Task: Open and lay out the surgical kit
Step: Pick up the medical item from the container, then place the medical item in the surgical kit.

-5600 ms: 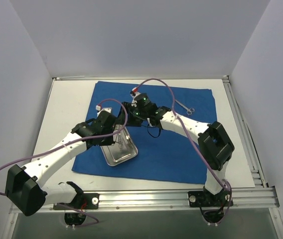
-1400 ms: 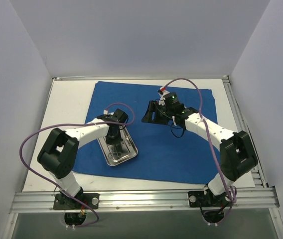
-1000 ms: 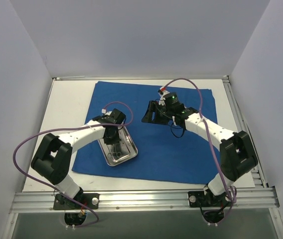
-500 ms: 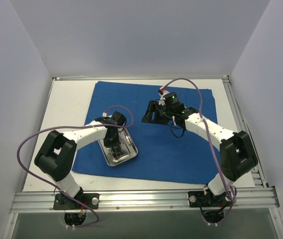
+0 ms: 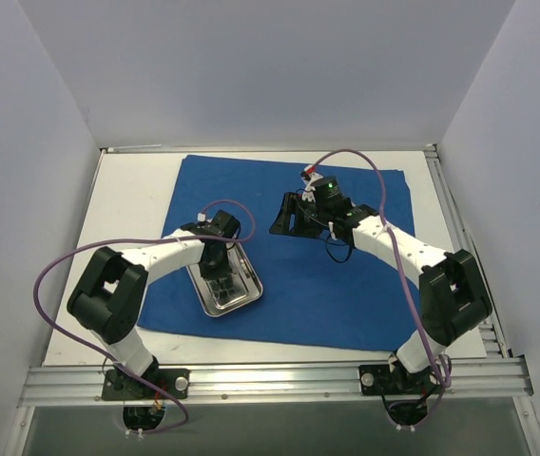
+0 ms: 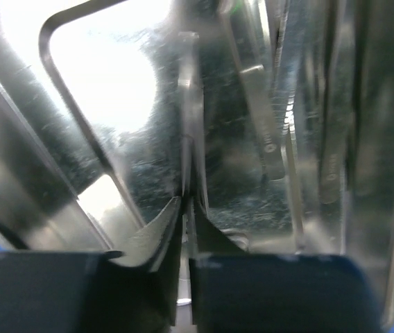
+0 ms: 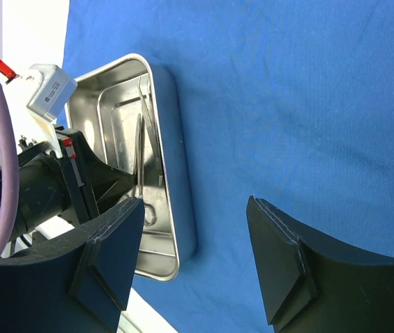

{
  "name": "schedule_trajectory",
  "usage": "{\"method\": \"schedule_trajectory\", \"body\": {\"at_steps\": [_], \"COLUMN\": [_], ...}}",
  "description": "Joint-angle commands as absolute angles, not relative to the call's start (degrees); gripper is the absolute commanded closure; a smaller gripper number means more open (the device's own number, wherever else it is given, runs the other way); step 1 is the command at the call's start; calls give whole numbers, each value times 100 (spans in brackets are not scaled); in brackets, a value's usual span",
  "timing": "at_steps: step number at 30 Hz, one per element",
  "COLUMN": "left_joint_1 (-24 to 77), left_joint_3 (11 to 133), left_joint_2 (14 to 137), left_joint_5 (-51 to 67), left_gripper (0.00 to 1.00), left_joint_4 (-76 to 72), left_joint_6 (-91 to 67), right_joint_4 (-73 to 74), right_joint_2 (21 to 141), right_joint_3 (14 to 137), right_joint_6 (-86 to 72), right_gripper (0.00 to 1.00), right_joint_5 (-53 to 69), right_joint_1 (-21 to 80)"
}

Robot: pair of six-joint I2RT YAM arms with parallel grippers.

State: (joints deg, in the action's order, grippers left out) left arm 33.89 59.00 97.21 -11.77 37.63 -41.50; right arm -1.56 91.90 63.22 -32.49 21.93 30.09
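Note:
The royal-blue cloth (image 5: pixel 327 285) of the surgical kit lies spread flat on the table. On its left part stands the shiny steel tray (image 5: pixel 235 303). My left gripper (image 5: pixel 218 277) reaches down into the tray (image 6: pixel 93 90), and there the left gripper (image 6: pixel 187 201) is shut on a thin metal instrument (image 6: pixel 189 139). A second instrument (image 6: pixel 266 118) lies beside it. My right gripper (image 5: pixel 284 221) hovers over the cloth's middle back. In its wrist view the right gripper (image 7: pixel 195 201) stands open and empty over the cloth (image 7: pixel 287 104), with the tray (image 7: pixel 176 139) at its left.
White table top (image 5: pixel 123 209) shows left of the cloth. Grey walls close in the sides and back. A metal rail (image 5: pixel 270 380) runs along the near edge. Purple cables (image 5: pixel 70 261) loop off both arms.
The left gripper has settled lower in the tray and its fingers have closed on the thin instrument. The right arm has held still.

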Motion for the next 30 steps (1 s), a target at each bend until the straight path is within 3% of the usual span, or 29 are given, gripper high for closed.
{"method": "schedule_trajectory", "body": {"at_steps": [1,3,20,30], "left_joint_1": [3366,3349,3349,3357], "left_joint_3": [5608,5625,5950,5520], "left_joint_2": [10221,10300,8412,7112], "left_joint_5": [-800,-765,-1301,-467], "left_gripper": [91,97,98,98], "left_joint_4": [3296,3243,4078,3174], "left_joint_6": [-4113,-4113,-3964,-3086], "right_joint_4": [-290,-308,-483,-2108], "right_joint_2": [9132,9149,9729,9897], "right_joint_3": [6442,6434,7005,6865], "right_joint_6": [-3190,-3190,-2786,-3428], "right_gripper": [39,39,38,38], "right_joint_5": [2241,2232,2821,4508], "right_joint_1": [3032,3032,3287,3366]}}
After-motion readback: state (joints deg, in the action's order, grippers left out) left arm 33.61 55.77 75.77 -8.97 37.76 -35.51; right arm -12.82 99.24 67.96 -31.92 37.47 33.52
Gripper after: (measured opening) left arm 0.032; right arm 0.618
